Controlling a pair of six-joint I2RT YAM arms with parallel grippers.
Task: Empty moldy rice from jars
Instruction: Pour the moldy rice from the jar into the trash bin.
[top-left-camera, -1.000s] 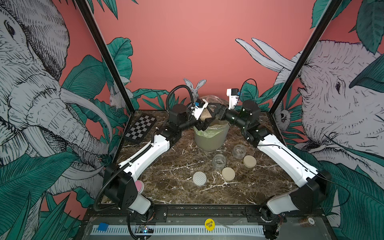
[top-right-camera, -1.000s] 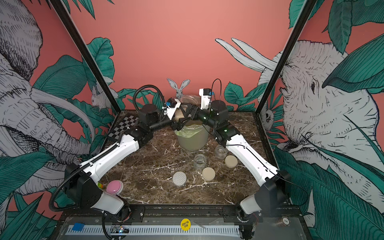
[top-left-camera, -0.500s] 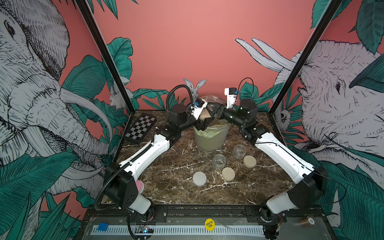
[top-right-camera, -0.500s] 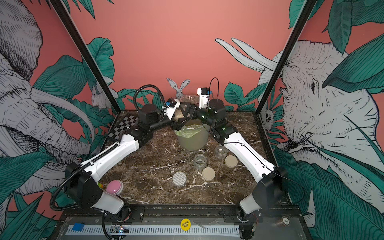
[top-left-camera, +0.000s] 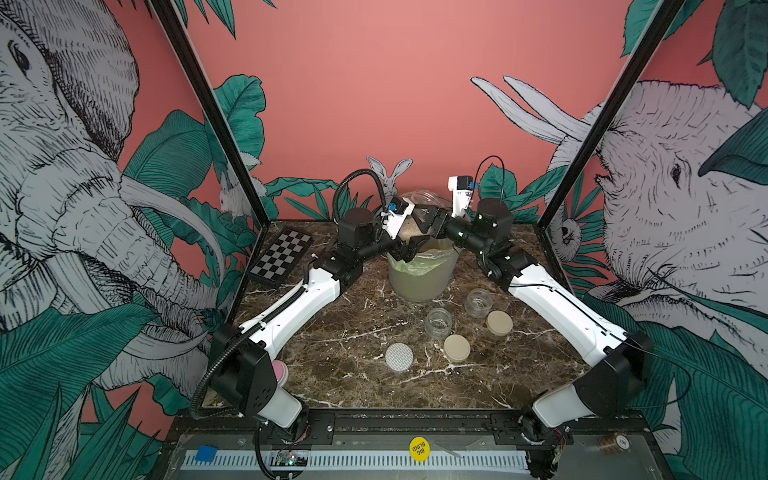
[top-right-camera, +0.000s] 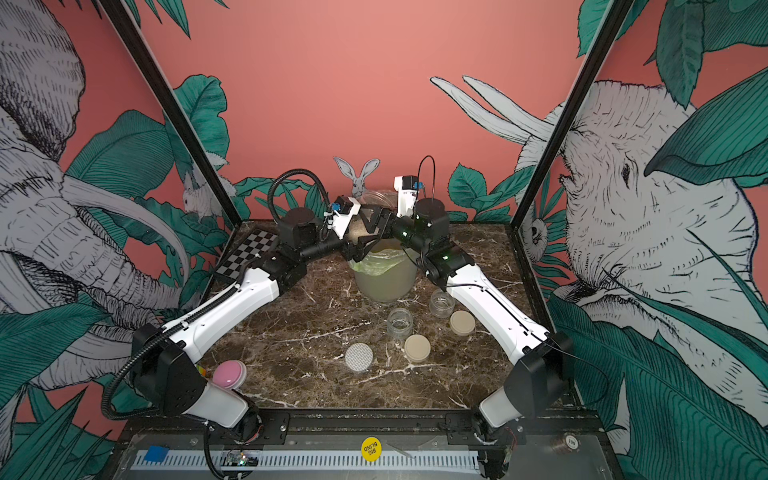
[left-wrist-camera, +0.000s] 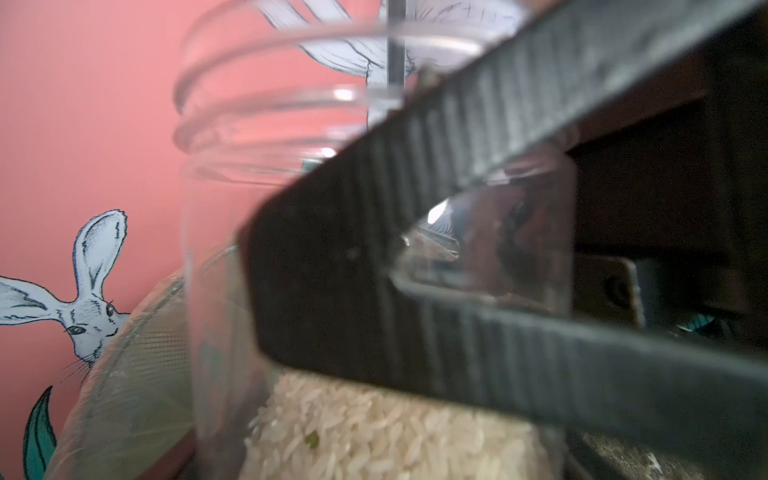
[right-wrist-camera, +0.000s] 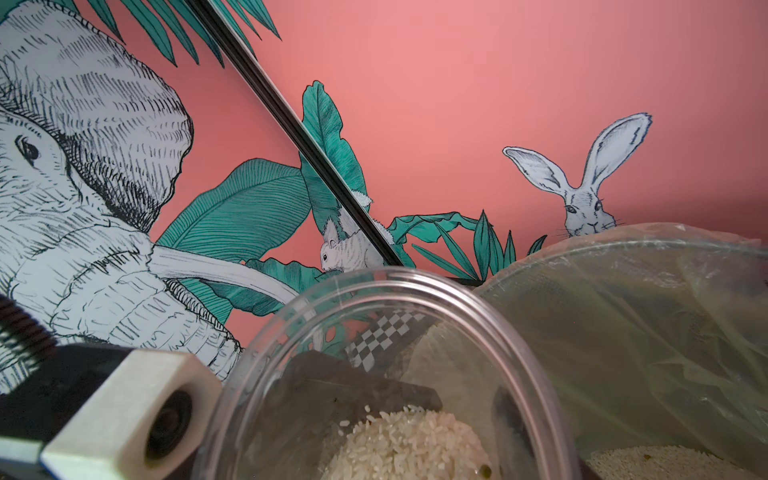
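Tall jar: lid off, the tall jar (top-left-camera: 409, 227) hangs at the back of the cell, just above the rim of the bin (top-left-camera: 419, 278), with both arms crowded around it.
Moldy rice: the moldy rice (left-wrist-camera: 374, 436) is heaped in the jar's lower part with a greenish fleck in it. More grains lie down in the green-tinted bag (right-wrist-camera: 644, 353).
Right gripper: the right gripper (top-left-camera: 422, 220) reaches in from the right and pinches the tall jar. One ribbed black finger (left-wrist-camera: 332, 291) lies flat on the clear wall.
Left gripper: the left gripper (top-left-camera: 409, 251) sits low by the jar's base, right at the bin's rim. Clamping or slack? Can't tell.
Squat jars: the front squat jar (top-left-camera: 438, 322) and rear squat jar (top-left-camera: 478, 302) stand open and see-through before the bin, toward the right arm.
Lids: one beige lid (top-left-camera: 457, 348) is just beside the front jar. The other beige lid (top-left-camera: 499, 322) is just beside the rear jar, near the right forearm. The dotted lid (top-left-camera: 399, 356) lies apart.
Edges: the checkerboard (top-left-camera: 281, 257) hugs the back-left edge, and the bin stands near the back wall.
Open room: bare marble tabletop (top-left-camera: 353, 386) runs along the front edge and between the left forearm and the dotted lid.
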